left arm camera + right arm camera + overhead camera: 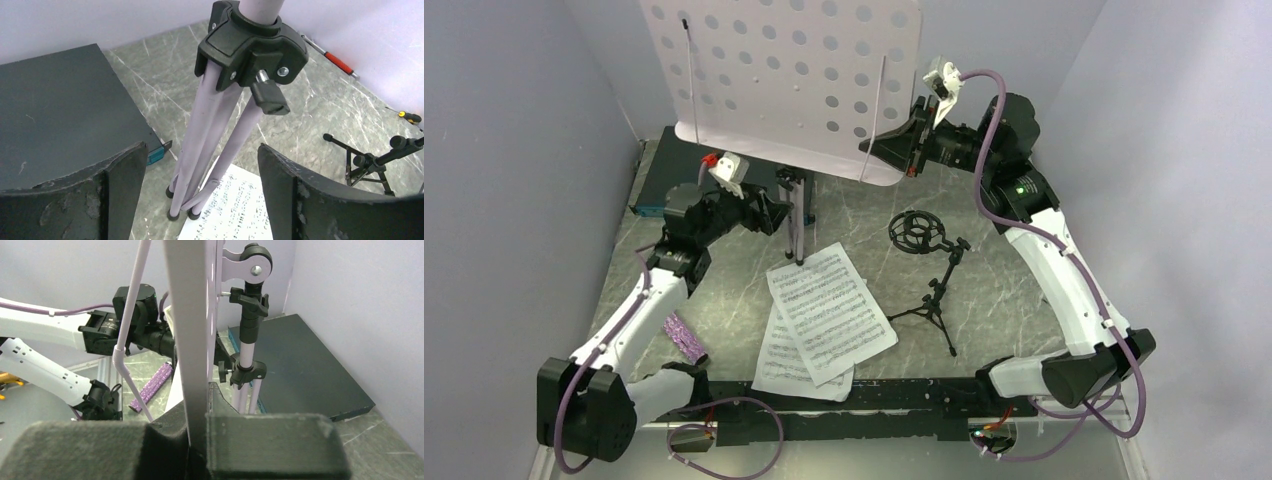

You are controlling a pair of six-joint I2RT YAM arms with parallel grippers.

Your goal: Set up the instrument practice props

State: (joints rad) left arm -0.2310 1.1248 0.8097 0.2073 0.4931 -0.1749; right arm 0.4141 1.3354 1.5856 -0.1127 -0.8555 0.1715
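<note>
**A:** Entry one, the left pincer (200,150)?

**B:** Spread wide. The legs of the music stand (784,70) ran up between its fingers (122,175), touching neither. The legs were folded together, long axis near upright, feet on the counter (1004,280) at the lower middle of the left wrist view.

**A:** Right pincer (197,420)?

**B:** Pressed together on the edge of the stand's perforated desk, at the upper right of the top view.

**A:** Judgement on the next move?

**B:** Probably the legs. The left arm was the nearer and already straddled them.

**A:** Loose items?

**B:** Two sheet-music pages (829,310) lay overlapped at the centre, just below the stand's feet. The mic stand (934,295) stood right of them, nearer the right arm. The microphone (684,338) lay flat at the lower left, beside the left arm.

**A:** Containers?

**B:** Only the mic stand's ring cradle (916,230), which held nothing.

**A:** Not for use?

**B:** The dark box (60,100), left of the legs, and the red-handled tool (337,62) by the far wall.
</note>
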